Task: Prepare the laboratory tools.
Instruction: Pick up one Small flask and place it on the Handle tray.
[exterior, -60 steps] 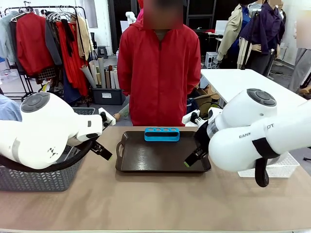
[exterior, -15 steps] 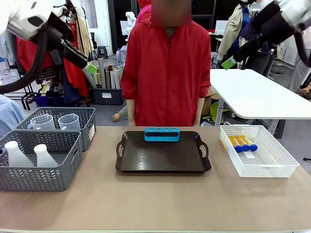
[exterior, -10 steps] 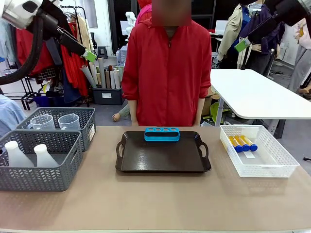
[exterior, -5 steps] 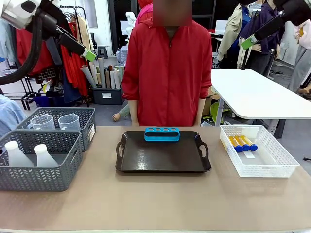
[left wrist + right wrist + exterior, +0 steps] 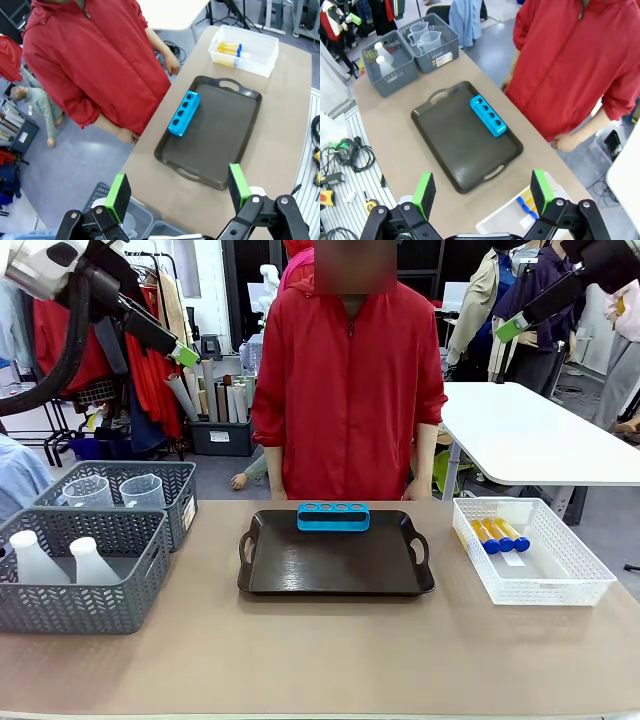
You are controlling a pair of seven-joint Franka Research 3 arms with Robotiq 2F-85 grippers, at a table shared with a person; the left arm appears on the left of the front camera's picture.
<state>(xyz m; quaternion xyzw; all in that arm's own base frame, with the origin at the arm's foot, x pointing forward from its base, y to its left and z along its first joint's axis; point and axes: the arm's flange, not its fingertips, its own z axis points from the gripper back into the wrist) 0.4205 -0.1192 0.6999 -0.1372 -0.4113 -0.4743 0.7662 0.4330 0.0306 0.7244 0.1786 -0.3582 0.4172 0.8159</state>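
Note:
A small blue tube rack [image 5: 333, 516] stands at the far edge of the dark tray [image 5: 300, 570], its holes unfilled. Blue-capped tubes of yellow liquid [image 5: 498, 535] lie in the white lattice bin [image 5: 560, 575] on the right. Two white conical flasks [image 5: 35, 558] stand in the near grey basket, and two clear handled beakers [image 5: 145, 490] in the basket behind it. My left gripper [image 5: 183, 354] hangs high at the upper left, my right gripper [image 5: 512, 328] high at the upper right. In the wrist views, the left gripper [image 5: 178, 189] and the right gripper [image 5: 482, 191] are both open, holding nothing, far above the rack [image 5: 183, 113] [image 5: 488, 116].
A person in a red jacket [image 5: 345, 380] stands at the far side of the table behind the tray, hands down by the table edge. The grey baskets [image 5: 110, 615] fill the table's left end. Bare tabletop [image 5: 330, 660] runs along the near side.
Both arms have lifted from low over the table to high above it, uncovering the baskets and the bin. Over the last second they have hardly moved.

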